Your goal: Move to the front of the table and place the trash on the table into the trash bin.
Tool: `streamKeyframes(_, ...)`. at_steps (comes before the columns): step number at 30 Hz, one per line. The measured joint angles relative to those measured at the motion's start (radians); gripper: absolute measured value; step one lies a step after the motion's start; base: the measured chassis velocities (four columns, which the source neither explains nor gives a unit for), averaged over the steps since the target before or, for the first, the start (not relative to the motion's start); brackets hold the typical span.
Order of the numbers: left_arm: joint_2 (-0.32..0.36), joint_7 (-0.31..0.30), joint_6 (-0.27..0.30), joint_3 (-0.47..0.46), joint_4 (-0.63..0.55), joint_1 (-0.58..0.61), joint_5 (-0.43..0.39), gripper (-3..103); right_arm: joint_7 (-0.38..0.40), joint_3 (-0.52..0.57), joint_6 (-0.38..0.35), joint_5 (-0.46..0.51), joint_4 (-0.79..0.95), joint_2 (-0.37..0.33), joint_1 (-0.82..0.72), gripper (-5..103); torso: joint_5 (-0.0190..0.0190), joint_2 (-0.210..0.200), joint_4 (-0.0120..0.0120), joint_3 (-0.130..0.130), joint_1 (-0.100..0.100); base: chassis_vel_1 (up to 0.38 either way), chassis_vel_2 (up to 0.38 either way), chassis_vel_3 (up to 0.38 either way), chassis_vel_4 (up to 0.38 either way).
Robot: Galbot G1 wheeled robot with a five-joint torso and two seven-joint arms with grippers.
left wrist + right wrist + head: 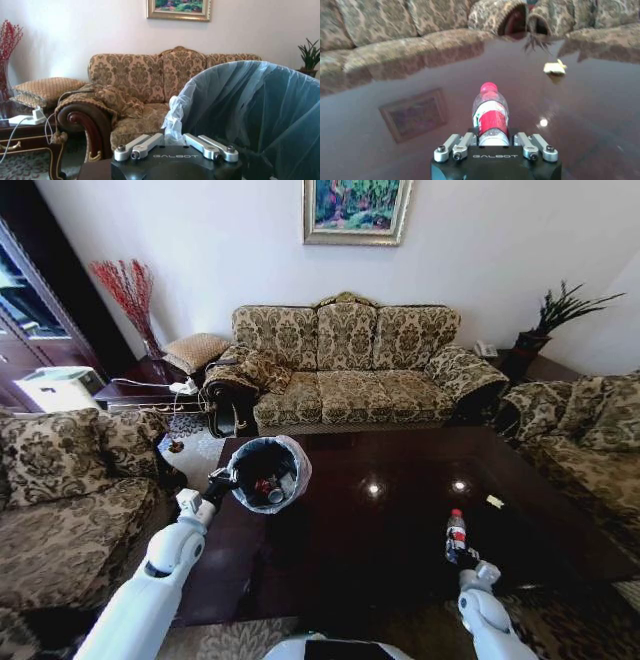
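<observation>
— Head view first: where is the left gripper (222, 476)?
— At the left rim of the trash bin (268, 473), which sits toward the left side of the dark glossy counter (390, 530). The bin is tipped, its mouth facing up toward the camera, with a red can and other litter visible inside.
— Is that gripper holding it?
— In the left wrist view the left gripper (173, 144) has its fingers pinched onto the whitish bag liner at the bin's (260, 112) rim, so yes, it is clamped on the bin's edge.
— And the right side?
— The right gripper (466, 558) is low over the near right part of the counter, closed around the base of a clear plastic bottle (456, 535) with a red cap and red label. From the right wrist, the bottle (491, 114) sticks out between the fingers of the right gripper (493, 140).
— Anything else left on the counter?
— A small crumpled wrapper (495, 501) lies farther out on the right, well apart from the bottle; the right wrist view shows it (554, 68) beyond the bottle's cap.
</observation>
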Motion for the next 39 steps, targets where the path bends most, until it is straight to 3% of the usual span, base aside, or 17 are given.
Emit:
streamKeyframes(3, 0.005, -0.001, 0.0, -0.002, -0.007, -0.001, -0.005, 1, 0.026, -0.004, -0.008, -0.008, 0.181, -0.017, -0.039, 20, -0.0006, 0.0, 0.0001, 0.0, 0.0, 0.0, 0.0, 0.0, 0.0)
streamKeyframes(12, -0.004, 0.004, 0.0, 0.004, -0.007, -0.002, 0.004, 1, 0.067, -0.095, -0.079, -0.059, 0.623, -0.112, -0.056, 19, -0.0011, 0.0, 0.0001, 0.0, 0.0, 0.0, 0.0, 0.0, 0.0)
streamKeyframes(15, -0.012, 0.006, 0.0, 0.009, -0.007, -0.001, 0.012, 1, 0.102, -0.241, -0.147, -0.001, 0.788, -0.221, 0.025, 19, -0.0011, 0.0, 0.0004, 0.0, 0.0, 0.0, 0.0, 0.0, 0.0)
streamKeyframes(16, -0.012, 0.006, 0.0, 0.009, -0.007, -0.001, 0.012, 1, 0.102, -0.241, -0.147, -0.001, 0.788, -0.221, 0.025, 19, -0.0011, 0.0, 0.0004, 0.0, 0.0, 0.0, 0.0, 0.0, 0.0)
streamKeyframes(19, -0.019, 0.006, 0.003, 0.01, -0.012, 0.005, 0.02, 1, 0.059, -0.388, -0.187, 0.076, 0.85, -0.381, 0.138, 19, -0.0011, 0.0, 0.0008, 0.0, 0.0, 0.0, 0.0, 0.0, 0.0)
streamKeyframes(20, -0.018, 0.006, 0.004, 0.026, -0.005, -0.008, 0.02, 1, 0.028, -0.407, -0.193, 0.091, 0.864, -0.426, 0.165, 19, -0.0008, 0.0, 0.0014, 0.0, 0.0, 0.0, 0.0, 0.0, 0.0)
streamKeyframes(21, -0.018, 0.006, 0.004, 0.026, -0.005, -0.008, 0.02, 1, 0.028, -0.407, -0.193, 0.091, 0.864, -0.426, 0.165, 19, -0.0008, 0.0, 0.0014, 0.0, 0.0, 0.0, 0.0, 0.0, 0.0)
streamKeyframes(25, 0.001, 0.045, 0.003, 0.081, 0.037, -0.049, 0.021, 1, -0.031, -0.435, -0.201, 0.128, 0.917, -0.512, 0.227, 19, -0.0012, 0.0, -0.0014, 0.0, 0.0, 0.0, 0.0, 0.0, 0.0)
streamKeyframes(32, 0.027, 0.068, 0.007, 0.084, 0.058, -0.049, 0.023, 1, -0.086, -0.583, -0.217, 0.204, 0.956, -0.532, 0.36, 19, -0.0012, 0.0, 0.0006, 0.0, 0.0, 0.0, 0.0, 0.0, 0.0)
streamKeyframes(35, 0.071, 0.079, 0.059, 0.094, 0.047, -0.065, -0.001, 1, -0.132, -0.73, -0.189, 0.21, 0.891, -0.516, 0.483, 19, -0.0013, 0.0, 0.0005, 0.0, 0.0, 0.0, 0.0, 0.0, 0.0)
streamKeyframes(39, 0.1, 0.078, 0.105, 0.109, 0.035, -0.086, -0.029, 1, -0.138, -0.824, -0.173, 0.215, 0.842, -0.483, 0.574, 19, -0.0009, 0.0, 0.0001, 0.0, 0.0, 0.0, 0.0, 0.0, 0.0)
